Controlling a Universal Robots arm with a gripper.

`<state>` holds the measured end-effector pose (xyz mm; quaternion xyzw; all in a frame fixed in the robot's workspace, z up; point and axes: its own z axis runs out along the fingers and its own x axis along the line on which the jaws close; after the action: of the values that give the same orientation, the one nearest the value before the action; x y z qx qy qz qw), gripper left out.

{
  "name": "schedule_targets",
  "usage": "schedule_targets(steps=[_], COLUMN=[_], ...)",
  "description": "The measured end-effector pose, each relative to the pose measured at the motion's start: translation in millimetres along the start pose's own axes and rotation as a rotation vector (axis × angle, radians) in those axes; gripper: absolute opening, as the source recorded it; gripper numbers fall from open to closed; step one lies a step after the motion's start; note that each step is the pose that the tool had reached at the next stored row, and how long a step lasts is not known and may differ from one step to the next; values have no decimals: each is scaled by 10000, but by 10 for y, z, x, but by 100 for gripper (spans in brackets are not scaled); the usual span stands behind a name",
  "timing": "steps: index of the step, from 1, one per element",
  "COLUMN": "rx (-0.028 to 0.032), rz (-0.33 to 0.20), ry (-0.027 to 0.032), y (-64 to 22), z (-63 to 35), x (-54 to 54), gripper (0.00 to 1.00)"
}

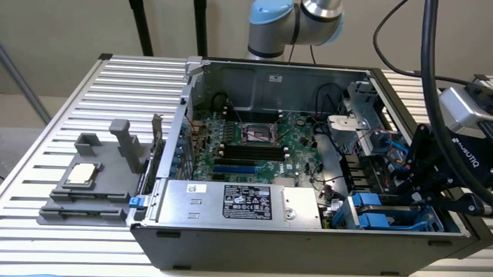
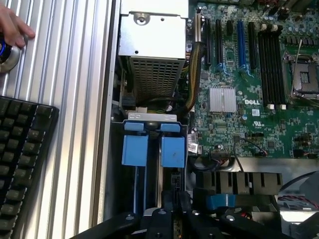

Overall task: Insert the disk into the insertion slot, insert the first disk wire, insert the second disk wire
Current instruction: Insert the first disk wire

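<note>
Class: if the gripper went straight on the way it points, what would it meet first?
Most likely the blue-clipped drive cage, right ahead of the gripper; depth is unclear, so the gap cannot be judged.

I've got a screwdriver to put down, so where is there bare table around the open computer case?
Bare ribbed table lies beyond the grey fixture, on the exterior view's left of the computer case, and between the keyboard and the case wall. Crowded: around the insertion slot, by the end effector.

1 insertion slot [image 2: 149, 117] (2 blue clips [image 2: 135, 149]), 1 keyboard [image 2: 22, 164]
</note>
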<state>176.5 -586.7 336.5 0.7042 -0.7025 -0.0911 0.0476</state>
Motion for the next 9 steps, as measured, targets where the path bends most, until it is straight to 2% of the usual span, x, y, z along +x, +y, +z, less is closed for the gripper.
schedule_targets(steps=[3,9], rx=[-7,-13], rz=[10,20], ry=[37,57], y=[-1,0], z=[2,-1], x=[-4,-19], gripper=[16,16])
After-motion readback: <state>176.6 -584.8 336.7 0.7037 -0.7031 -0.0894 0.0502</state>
